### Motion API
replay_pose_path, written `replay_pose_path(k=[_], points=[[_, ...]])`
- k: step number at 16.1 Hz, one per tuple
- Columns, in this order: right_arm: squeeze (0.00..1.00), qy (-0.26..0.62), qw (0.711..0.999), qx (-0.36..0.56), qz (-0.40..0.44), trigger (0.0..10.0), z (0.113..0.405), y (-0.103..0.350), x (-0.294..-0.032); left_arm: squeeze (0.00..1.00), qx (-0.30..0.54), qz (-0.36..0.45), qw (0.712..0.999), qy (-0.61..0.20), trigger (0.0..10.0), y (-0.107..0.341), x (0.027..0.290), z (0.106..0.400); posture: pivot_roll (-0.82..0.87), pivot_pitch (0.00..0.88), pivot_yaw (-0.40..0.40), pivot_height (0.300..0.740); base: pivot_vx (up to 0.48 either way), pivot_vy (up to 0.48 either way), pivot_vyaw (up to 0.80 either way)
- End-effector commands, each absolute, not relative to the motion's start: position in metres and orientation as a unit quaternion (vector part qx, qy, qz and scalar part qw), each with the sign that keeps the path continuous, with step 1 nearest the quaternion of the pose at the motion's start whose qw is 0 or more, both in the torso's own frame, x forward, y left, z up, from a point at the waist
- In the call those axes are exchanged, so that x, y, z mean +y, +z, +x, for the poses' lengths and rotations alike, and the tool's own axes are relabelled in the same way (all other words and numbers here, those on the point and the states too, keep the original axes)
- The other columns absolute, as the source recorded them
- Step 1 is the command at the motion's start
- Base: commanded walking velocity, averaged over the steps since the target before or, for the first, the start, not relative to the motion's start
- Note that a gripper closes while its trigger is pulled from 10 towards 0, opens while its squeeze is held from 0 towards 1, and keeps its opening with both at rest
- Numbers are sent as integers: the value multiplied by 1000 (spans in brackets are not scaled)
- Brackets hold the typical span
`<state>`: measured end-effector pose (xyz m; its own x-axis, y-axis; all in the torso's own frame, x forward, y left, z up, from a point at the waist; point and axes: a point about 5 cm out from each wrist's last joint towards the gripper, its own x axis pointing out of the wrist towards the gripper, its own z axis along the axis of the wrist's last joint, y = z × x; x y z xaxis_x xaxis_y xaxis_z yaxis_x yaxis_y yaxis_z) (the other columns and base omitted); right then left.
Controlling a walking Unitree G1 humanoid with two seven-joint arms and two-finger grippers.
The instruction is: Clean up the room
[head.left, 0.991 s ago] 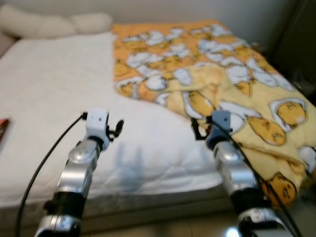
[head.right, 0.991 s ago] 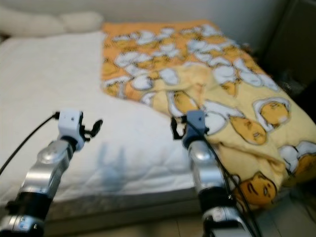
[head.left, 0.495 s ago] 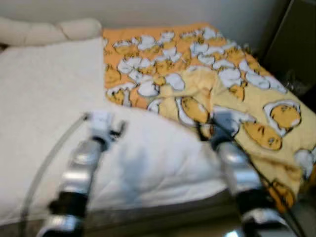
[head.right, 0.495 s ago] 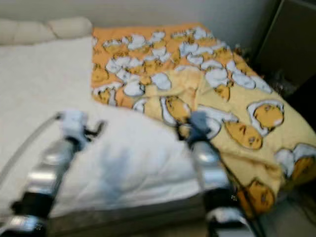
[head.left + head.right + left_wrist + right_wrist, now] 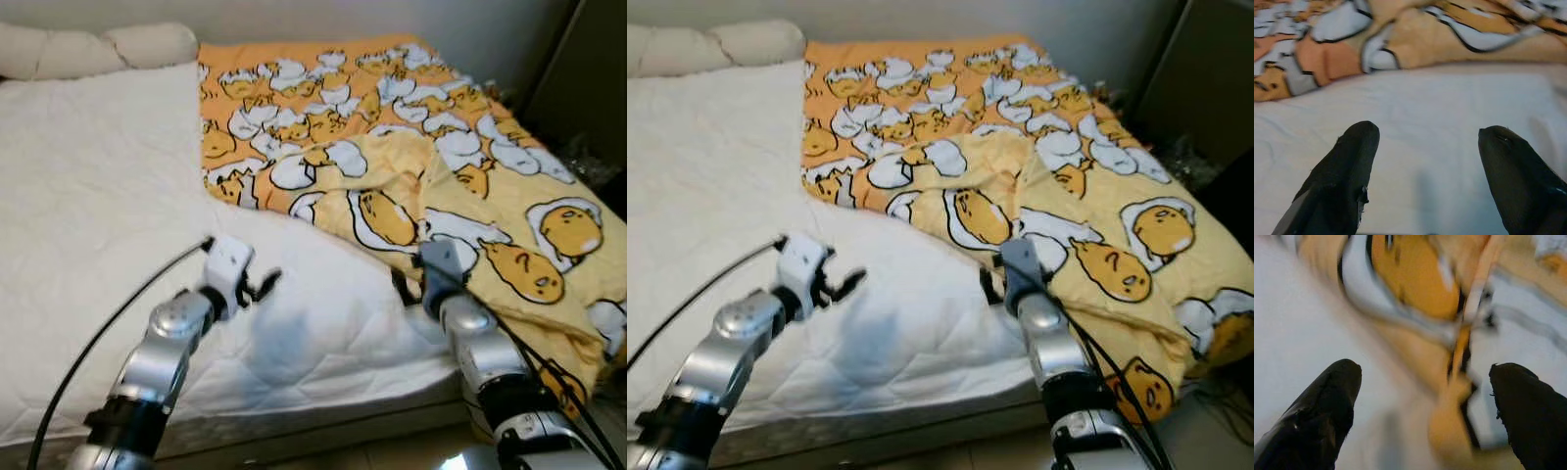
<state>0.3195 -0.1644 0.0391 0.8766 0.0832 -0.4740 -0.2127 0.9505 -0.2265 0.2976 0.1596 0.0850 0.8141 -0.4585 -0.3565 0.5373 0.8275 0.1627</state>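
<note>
We see a yellow and orange blanket printed with white and yellow egg cartoons, spread rumpled over the right half of the bed. Its near part is bunched into folds and hangs over the bed's right corner. Its left edge lies on the white quilted mattress cover.

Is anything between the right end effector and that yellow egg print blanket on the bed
Nothing visible. The right end effector hangs open just above the folded edge of the blanket, with no object between them. The left end effector, also open, is over the bare white mattress beside it.
</note>
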Motion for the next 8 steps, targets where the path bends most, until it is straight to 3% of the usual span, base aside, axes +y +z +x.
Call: replay_pose_path(k=[1, 4, 6, 8], points=[[1000, 98, 950, 238, -176, 10000, 327, 44, -158, 0, 145, 138, 938, -284, 10000, 94, 158, 298, -9, 0, 8, 740, 0, 0, 0], [1000, 91, 931, 246, -253, 10000, 334, 41, -167, 0, 161, 144, 923, -319, 10000, 95, 156, 296, 6, 0, 9, 740, 0, 0, 0], [0, 100, 916, 232, -311, 10000, 341, 46, -170, 0, 166, 152, 915, -335, 10000, 98, 154, 297, 38, 0, 3, 740, 0, 0, 0], [0, 104, 902, 230, -351, 10000, 345, 49, -174, 0, 168, 152, 911, -344, 10000, 102, 151, 297, 62, 0, -9, 740, 0, 0, 0]])
